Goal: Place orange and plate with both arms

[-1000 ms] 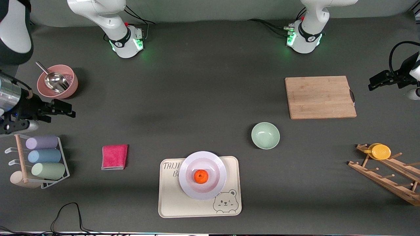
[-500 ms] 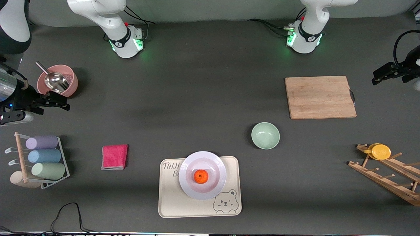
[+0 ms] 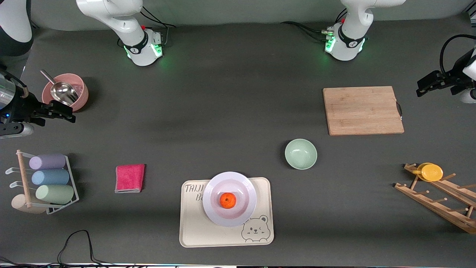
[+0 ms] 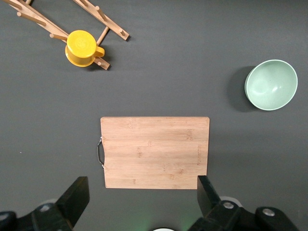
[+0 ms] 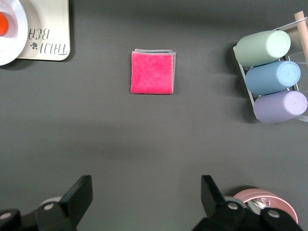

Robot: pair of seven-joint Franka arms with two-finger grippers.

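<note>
In the front view the right gripper (image 3: 66,112) is hanging wide open and empty beside the pink bowl (image 3: 65,92), the left gripper (image 3: 424,86) is hovering equally spread and empty just off the cutting board (image 3: 362,110), and well apart from both the orange (image 3: 227,200) is sitting in the plate (image 3: 229,180) on the bear tray (image 3: 193,232). In the left wrist view the left gripper (image 4: 142,202) is gaping over the cutting board's (image 4: 155,151) edge. In the right wrist view the right gripper (image 5: 144,199) is spreading over bare table, with the plate (image 5: 12,45) and orange (image 5: 2,22) sitting far off at the frame's corner.

One orange (image 3: 227,200). One white plate (image 3: 229,198). One cream bear tray (image 3: 226,212). Two bowls: one mint-green bowl (image 3: 301,153), one pink bowl (image 3: 65,92). One metal scoop (image 3: 61,91). One wooden cutting board (image 3: 362,110). One pink folded cloth (image 3: 129,178). One yellow cup (image 3: 430,172). One wooden peg rack (image 3: 438,199). Four pastel cylinders: lavender cylinder (image 3: 47,162), blue cylinder (image 3: 50,177), green cylinder (image 3: 55,194), cream cylinder. One wire rack (image 3: 70,178). Two open grippers: left gripper (image 3: 427,83), right gripper (image 3: 61,112).
</note>
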